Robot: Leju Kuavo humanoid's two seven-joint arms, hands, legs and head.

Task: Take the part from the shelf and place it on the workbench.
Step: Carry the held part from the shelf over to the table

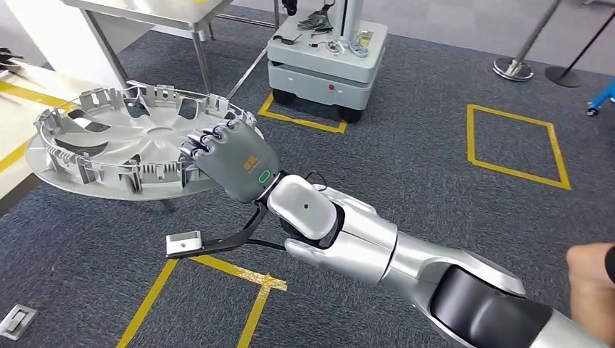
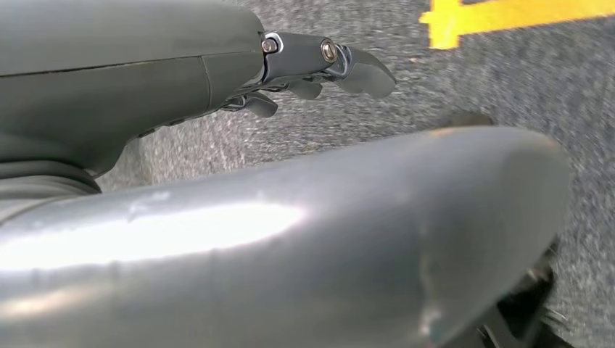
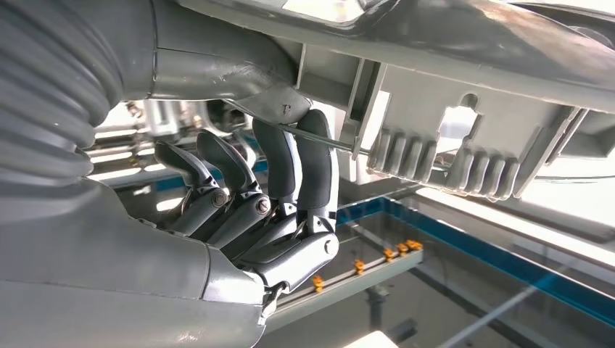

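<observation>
The part is a large silver wheel cover (image 1: pixel 123 138) with ribbed clips around its rim, held roughly level above the grey carpet at the left of the head view. My right hand (image 1: pixel 232 163) grips its near right edge, fingers curled over the rim. In the right wrist view the dark fingers (image 3: pixel 290 174) hook onto the underside of the cover (image 3: pixel 464 94). My right arm reaches in from the lower right. My left hand (image 2: pixel 312 65) hangs over the carpet with its fingers loosely apart and nothing in them.
A steel table (image 1: pixel 145 11) stands at the back left, with a grey wheeled base (image 1: pixel 326 61) beside it. Yellow tape squares (image 1: pixel 515 141) mark the carpet. A pale surface (image 1: pixel 14 123) lies at the far left. A person's bare knee shows at the right edge.
</observation>
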